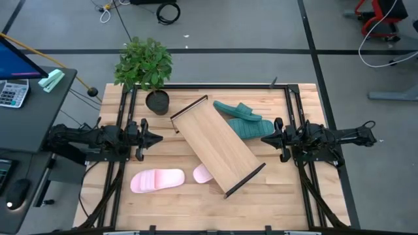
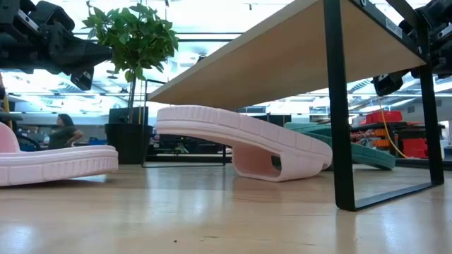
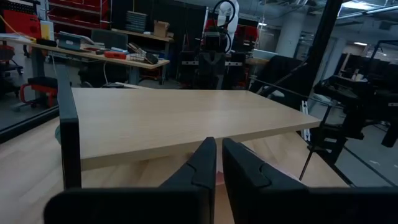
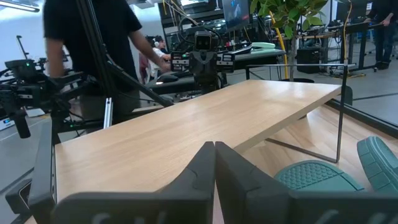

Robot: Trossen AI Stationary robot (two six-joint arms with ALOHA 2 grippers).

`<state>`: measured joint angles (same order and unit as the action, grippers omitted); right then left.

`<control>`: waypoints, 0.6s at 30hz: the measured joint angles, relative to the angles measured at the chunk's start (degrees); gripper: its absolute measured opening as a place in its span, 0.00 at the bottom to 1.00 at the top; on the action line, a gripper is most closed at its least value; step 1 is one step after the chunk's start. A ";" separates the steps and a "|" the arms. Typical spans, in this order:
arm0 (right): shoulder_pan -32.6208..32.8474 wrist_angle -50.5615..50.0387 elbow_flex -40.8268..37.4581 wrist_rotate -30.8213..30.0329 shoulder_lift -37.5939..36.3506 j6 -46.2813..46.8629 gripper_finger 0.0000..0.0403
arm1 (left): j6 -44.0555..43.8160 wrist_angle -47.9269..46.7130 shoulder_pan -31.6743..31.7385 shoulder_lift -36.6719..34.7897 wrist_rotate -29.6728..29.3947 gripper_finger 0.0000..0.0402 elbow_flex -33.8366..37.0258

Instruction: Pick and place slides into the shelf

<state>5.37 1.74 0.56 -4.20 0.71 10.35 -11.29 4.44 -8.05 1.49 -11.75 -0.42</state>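
Note:
The shelf (image 1: pixel 217 147), a light wood board on thin black end bars (image 2: pixel 339 106), stands slantwise mid-table. One pink slide (image 1: pixel 157 181) lies flat on the table at the near left. The other pink slide (image 1: pixel 204 173) lies partly under the shelf's near end, one end on the table and the other raised (image 2: pixel 244 144). The two teal slides (image 1: pixel 245 121) lie together at the shelf's far right side, one partly under the board. My left gripper (image 1: pixel 157 138) hangs shut and empty left of the shelf. My right gripper (image 1: pixel 266 138) hangs shut and empty to its right, above the teal slides (image 4: pixel 317 177).
A potted plant (image 1: pixel 147 72) stands at the table's far left, close to the shelf's far corner. A desk with a calculator (image 1: pixel 13 91) stands beyond the left edge. A person (image 4: pixel 93 37) stands in the room behind the table. Bare tabletop lies at the near right (image 1: pixel 287 196).

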 joint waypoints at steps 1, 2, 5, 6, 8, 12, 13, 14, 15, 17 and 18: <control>0.01 0.01 0.01 0.02 0.00 0.00 0.04 | 0.02 0.01 0.00 0.01 -0.02 0.07 -0.01; 0.01 0.00 0.00 0.02 0.00 0.00 0.04 | 0.02 0.01 0.01 0.01 -0.02 0.07 0.02; 0.01 0.02 0.00 0.02 0.00 0.00 0.04 | 0.02 0.01 -0.01 0.01 0.00 0.07 0.00; 0.02 0.01 0.01 0.02 0.01 0.00 0.04 | 0.00 0.01 0.00 0.01 -0.02 0.08 0.00; 0.00 0.02 0.00 0.02 0.00 0.00 0.04 | 0.04 -0.01 0.01 -0.02 -0.02 0.09 0.02; 0.01 0.02 0.00 0.02 0.01 0.00 0.04 | 0.02 0.01 0.01 0.01 0.00 0.10 -0.01; 0.00 0.02 0.02 0.02 0.00 0.00 0.04 | 0.02 0.01 -0.01 0.01 -0.01 0.10 0.01; 0.01 0.01 0.00 0.02 0.00 0.00 0.04 | 0.02 0.00 0.00 -0.01 -0.02 0.10 0.01; 0.01 0.00 0.01 0.02 0.01 0.00 0.04 | 0.04 0.00 0.02 0.01 -0.02 0.10 0.00; 0.00 0.02 0.00 0.02 0.02 0.00 0.04 | 0.01 0.01 0.00 0.01 -0.02 0.09 -0.01; 0.01 0.01 0.00 0.02 0.00 0.00 0.04 | 0.02 0.01 0.01 -0.01 0.00 0.09 0.00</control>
<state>5.38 1.75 0.56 -4.19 0.71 10.35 -11.27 4.45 -8.04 1.48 -11.75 -0.42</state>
